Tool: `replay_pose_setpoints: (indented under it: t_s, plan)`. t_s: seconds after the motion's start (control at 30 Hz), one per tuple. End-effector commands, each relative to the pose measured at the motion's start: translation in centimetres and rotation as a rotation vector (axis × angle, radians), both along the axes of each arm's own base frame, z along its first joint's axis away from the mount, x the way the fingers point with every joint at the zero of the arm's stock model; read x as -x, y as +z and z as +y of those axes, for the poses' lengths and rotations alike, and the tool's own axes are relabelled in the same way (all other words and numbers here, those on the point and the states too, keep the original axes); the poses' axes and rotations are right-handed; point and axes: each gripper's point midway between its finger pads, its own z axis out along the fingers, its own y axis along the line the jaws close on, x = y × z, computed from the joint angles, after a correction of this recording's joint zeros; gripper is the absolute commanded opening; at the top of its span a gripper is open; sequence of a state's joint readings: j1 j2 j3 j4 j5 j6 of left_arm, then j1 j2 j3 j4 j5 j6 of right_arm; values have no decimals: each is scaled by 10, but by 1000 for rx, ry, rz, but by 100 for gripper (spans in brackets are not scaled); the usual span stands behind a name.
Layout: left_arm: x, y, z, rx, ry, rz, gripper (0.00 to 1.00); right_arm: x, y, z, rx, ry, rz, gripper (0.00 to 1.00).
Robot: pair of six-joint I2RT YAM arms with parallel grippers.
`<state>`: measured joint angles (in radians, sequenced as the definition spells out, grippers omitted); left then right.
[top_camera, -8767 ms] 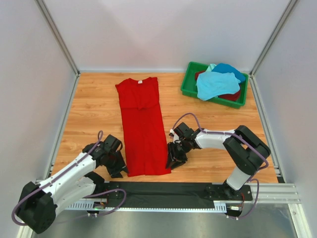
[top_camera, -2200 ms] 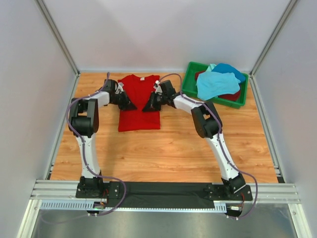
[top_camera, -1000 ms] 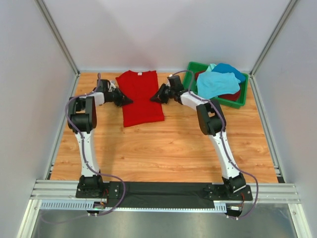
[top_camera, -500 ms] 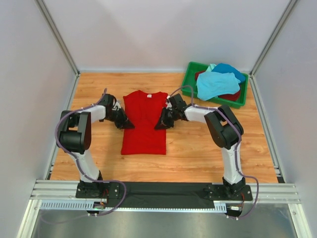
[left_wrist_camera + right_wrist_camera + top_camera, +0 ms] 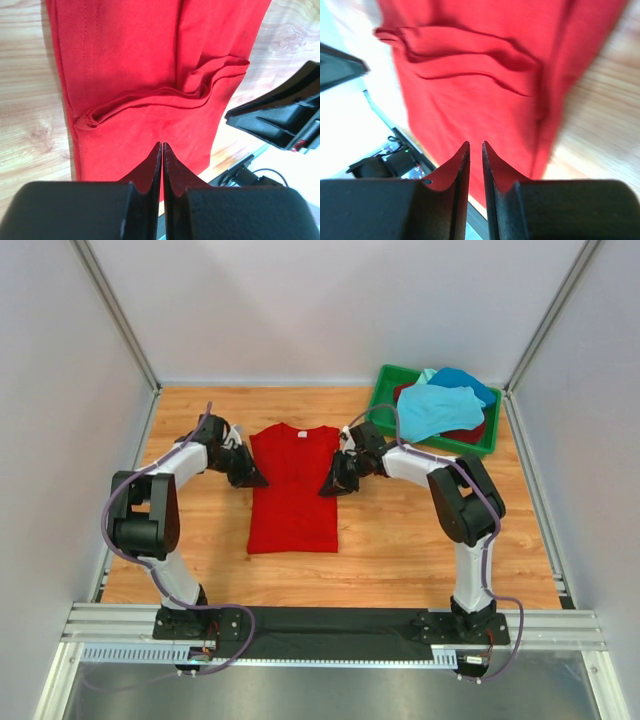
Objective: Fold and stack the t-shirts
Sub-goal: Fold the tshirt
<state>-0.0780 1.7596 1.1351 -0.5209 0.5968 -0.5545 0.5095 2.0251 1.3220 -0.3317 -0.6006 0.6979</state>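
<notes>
A bright red t-shirt (image 5: 293, 490) lies flat on the wooden table, folded to a narrow rectangle with the collar at the far end. My left gripper (image 5: 250, 478) sits low at its left edge and my right gripper (image 5: 328, 488) at its right edge. In the left wrist view the red t-shirt (image 5: 150, 65) lies beyond the left gripper (image 5: 162, 144), whose jaws are shut with no cloth between them. In the right wrist view the right gripper (image 5: 475, 143) stands open by a narrow slit, with the t-shirt (image 5: 470, 75) beyond it and not pinched. More t-shirts, turquoise (image 5: 438, 408), blue (image 5: 468, 380) and dark red (image 5: 468, 433), are piled at the back right.
A green plastic bin (image 5: 384, 415) at the back right holds that pile. White walls with metal posts close in the table on three sides. The black rail (image 5: 330, 625) with both arm bases runs along the near edge.
Over the last second both grippers dragged the red t-shirt from the back of the table toward the near side. Since half a second ago it lies still and the jaws have eased apart slightly.
</notes>
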Motion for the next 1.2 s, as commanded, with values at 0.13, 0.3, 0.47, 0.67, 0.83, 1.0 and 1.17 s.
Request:
replay_pose_setpoints:
  t_s: [0.13, 0.3, 0.47, 0.67, 0.83, 1.0, 1.17]
  plan:
    - [-7, -12, 4, -26, -11, 1, 7, -27, 16, 20, -67, -2, -58, 18]
    - [-8, -54, 32, -175, 33, 129, 7, -40, -32, -3, 64, -47, -47, 17]
    - [-15, -51, 48, -272, -1, 123, 7, -42, -53, -31, 219, -12, -50, 17]
    - [13, 53, 42, -262, 6, -93, 33, -41, 30, -48, 321, 68, -189, 33]
    - [70, 62, -4, -39, -30, -38, 20, 37, 61, -13, 161, 271, -96, 40]
    - [110, 20, -43, 146, -71, 117, 5, 107, 61, 40, -54, 418, -9, 14]
    - [117, -10, -41, 86, -102, 154, 3, 129, 42, 53, -131, 459, 91, 2]
